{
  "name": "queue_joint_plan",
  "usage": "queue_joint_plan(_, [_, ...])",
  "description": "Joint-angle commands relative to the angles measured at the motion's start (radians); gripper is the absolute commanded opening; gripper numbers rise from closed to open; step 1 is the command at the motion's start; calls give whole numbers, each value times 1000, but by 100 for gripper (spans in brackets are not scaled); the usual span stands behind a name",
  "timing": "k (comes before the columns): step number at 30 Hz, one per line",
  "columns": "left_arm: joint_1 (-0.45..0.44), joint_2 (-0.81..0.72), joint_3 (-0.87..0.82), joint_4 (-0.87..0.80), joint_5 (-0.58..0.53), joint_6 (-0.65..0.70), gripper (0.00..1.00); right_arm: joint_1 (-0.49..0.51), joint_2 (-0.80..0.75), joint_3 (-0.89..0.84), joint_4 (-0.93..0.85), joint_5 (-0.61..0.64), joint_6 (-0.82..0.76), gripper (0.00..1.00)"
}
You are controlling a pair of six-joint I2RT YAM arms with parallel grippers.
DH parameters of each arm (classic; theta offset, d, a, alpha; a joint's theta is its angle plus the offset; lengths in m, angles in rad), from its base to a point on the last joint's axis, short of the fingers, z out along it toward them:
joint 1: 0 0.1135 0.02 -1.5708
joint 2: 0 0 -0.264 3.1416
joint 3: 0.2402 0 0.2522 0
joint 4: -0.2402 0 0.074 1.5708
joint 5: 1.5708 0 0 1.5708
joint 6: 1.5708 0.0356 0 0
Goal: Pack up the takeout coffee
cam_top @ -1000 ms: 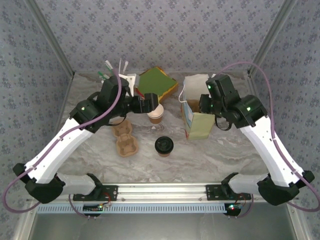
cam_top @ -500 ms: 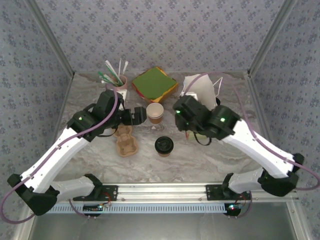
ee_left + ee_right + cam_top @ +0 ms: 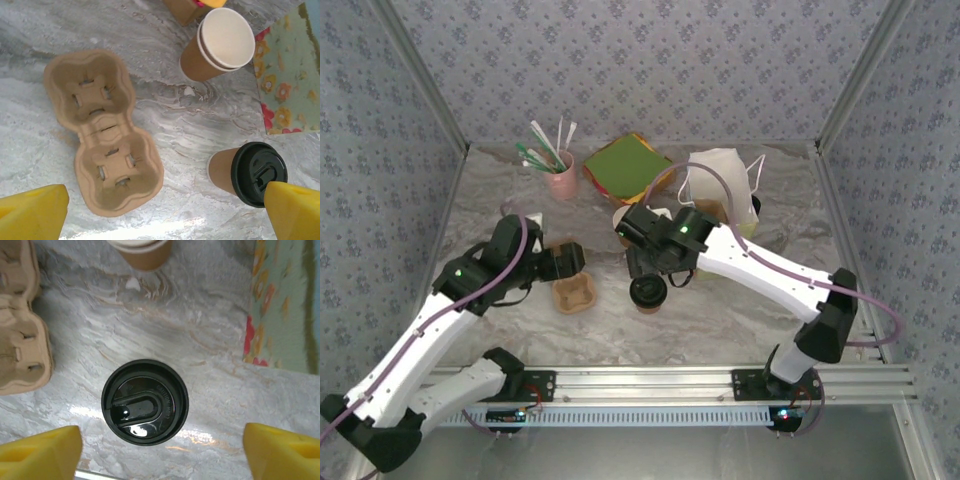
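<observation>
Upright black-lidded brown takeout coffee (image 3: 145, 402) on marble table (image 3: 200, 330)

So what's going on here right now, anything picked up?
Nothing is held. The right gripper hovers open directly above the takeout coffee, which stands upright on the table with its black lid on, fingers wide of it on both sides. The left gripper is open too, above the cup carrier. The lidless cup and the paper bag stand farther back.
</observation>
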State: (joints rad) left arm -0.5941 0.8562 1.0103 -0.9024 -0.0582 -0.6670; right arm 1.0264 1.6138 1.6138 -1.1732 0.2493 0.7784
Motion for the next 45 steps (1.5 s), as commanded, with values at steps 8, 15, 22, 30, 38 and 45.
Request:
queue_joint_plan(8, [12,-123,-108,-55,11,-69,100,9,132,56,-106,-106,51,100])
queue_joint_plan(15, [11,-156,-130,-64,23,-87,100,19,180,47,-114,-174,48,84])
queue_joint_plan(22, [12,-168,-143,-59,40,-85,100,19,218,52,-141,-199,63,77])
queue_joint_plan(30, [13,-167,-154,-46,69,-70,100,-10,228,61,-133,-226,54,78])
queue_joint_plan(38, [11,-153,-158,-31,75,-66,100,-18,275,111,-174,-223,27,79])
queue_joint_plan(45, [12,-145,-153,-27,80,-59,100,-26,287,112,-178,-223,21,79])
